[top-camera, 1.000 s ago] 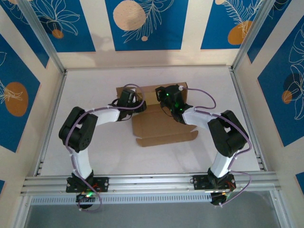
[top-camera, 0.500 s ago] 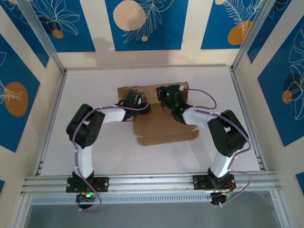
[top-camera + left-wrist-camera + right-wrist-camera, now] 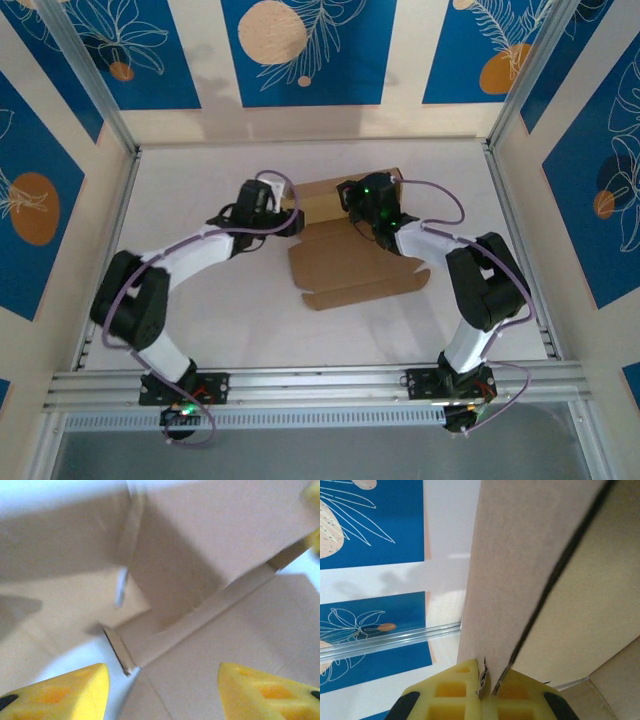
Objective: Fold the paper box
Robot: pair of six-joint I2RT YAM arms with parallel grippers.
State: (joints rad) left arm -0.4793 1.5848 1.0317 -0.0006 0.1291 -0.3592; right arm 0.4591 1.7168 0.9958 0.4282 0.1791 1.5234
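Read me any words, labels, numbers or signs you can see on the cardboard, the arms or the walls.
No text can be read in these views.
Paper box: plain brown, no print on any face shown from above or from the wrists.
Blue wall panels: leaf and circle drawings, no words.
Arms: any labels are too small to make out.

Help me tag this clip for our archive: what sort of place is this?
Likely a purpose-built robot test cell, not a home or factory: a white tabletop fenced by aluminium rails, blue-and-cream printed backdrop panels around it, and a brown cardboard mailer box lying on it.
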